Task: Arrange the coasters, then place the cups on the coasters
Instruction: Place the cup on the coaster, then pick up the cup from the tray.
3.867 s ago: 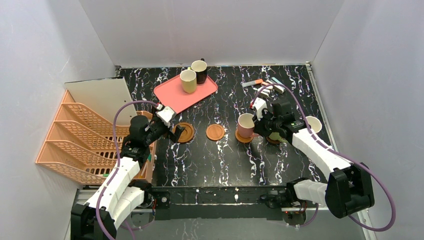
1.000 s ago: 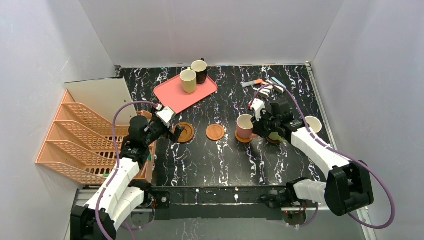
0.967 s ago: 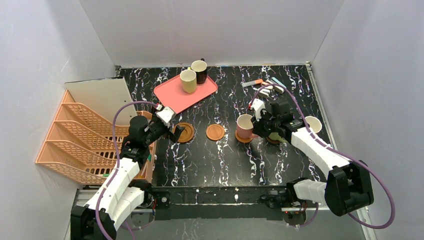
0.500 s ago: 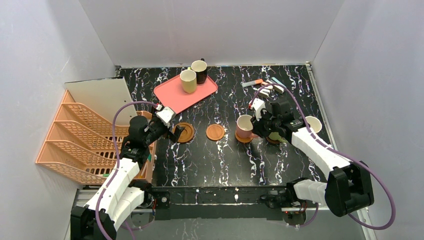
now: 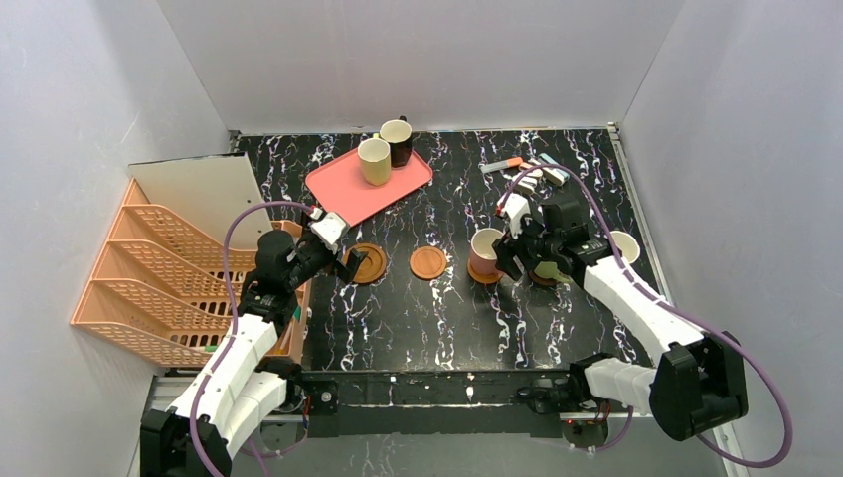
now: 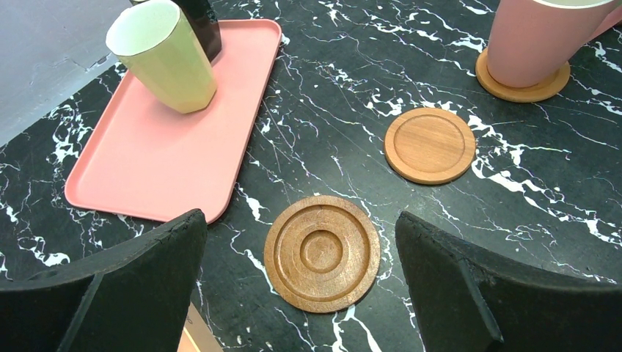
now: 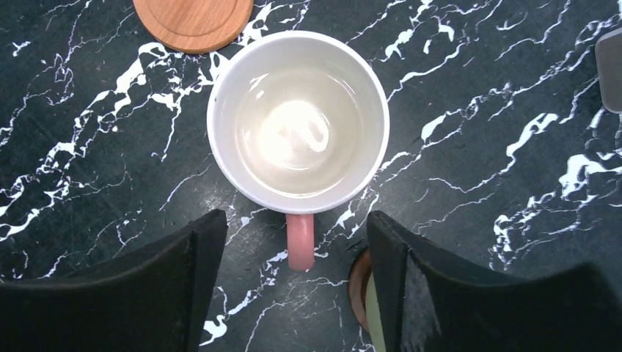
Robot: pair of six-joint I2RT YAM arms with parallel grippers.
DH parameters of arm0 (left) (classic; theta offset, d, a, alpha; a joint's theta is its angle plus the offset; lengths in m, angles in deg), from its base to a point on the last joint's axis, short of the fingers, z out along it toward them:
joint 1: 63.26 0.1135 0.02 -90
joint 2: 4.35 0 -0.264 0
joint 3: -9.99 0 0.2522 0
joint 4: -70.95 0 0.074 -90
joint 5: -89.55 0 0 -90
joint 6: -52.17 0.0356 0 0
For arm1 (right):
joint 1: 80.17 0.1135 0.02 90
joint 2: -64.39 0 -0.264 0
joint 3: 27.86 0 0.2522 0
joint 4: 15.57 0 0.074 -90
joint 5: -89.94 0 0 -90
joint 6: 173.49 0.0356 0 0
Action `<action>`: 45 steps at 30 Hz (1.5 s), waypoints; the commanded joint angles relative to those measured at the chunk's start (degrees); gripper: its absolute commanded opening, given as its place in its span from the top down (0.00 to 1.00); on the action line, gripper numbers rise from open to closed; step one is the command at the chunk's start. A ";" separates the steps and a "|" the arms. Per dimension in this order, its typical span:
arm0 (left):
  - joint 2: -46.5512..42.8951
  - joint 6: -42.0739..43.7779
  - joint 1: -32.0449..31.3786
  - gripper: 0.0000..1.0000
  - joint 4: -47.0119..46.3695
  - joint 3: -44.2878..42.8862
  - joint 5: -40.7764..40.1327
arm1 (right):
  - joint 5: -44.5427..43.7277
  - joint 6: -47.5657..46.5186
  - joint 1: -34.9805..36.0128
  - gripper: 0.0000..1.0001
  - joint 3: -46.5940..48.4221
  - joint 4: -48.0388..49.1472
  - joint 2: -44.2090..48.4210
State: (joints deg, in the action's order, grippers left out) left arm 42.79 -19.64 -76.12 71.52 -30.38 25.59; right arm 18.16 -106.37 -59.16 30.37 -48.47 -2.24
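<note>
A pink cup [image 5: 486, 248] stands upright on a coaster [image 5: 484, 275] at centre right. My right gripper [image 5: 507, 260] is open just right of it. In the right wrist view the cup's handle [image 7: 299, 242] lies between the parted fingers of my right gripper [image 7: 295, 220], touching neither. A green cup [image 5: 545, 270] on a dark coaster [image 7: 359, 282] sits partly under that arm. My left gripper [image 6: 301, 224] hangs wide open over a ringed coaster [image 6: 321, 253], beside a plain coaster [image 6: 430, 145]. A yellow-green cup [image 5: 374, 160] and a dark brown cup [image 5: 397, 141] stand on the pink tray [image 5: 343, 189].
A white cup [image 5: 623, 245] stands at the right edge. Small pens and blocks [image 5: 527, 171] lie at the back right. An orange wire rack [image 5: 149, 278] and a white board [image 5: 199, 194] fill the left side beside my left arm.
My right gripper has opened and let go of the pink cup's handle. The cup stays on its coaster. My left arm has not moved.
</note>
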 commanded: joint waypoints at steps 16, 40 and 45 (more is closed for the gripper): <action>-1.79 -0.27 0.25 0.02 0.55 -0.33 -2.32 | 0.12 -2.43 0.16 0.01 2.05 -0.43 4.37; -2.52 -0.10 0.26 0.02 0.27 0.24 -1.67 | -0.52 -5.07 0.07 0.37 -0.49 -0.26 0.49; -2.35 -0.09 0.23 0.02 0.18 0.24 -1.57 | -0.35 -5.51 0.06 0.45 0.00 -1.57 -1.43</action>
State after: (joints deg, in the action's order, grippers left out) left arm 41.10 -19.83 -76.12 71.89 -30.38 23.52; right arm 17.24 -110.96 -59.16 29.98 -49.08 -2.59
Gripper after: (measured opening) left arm 0.981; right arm 0.575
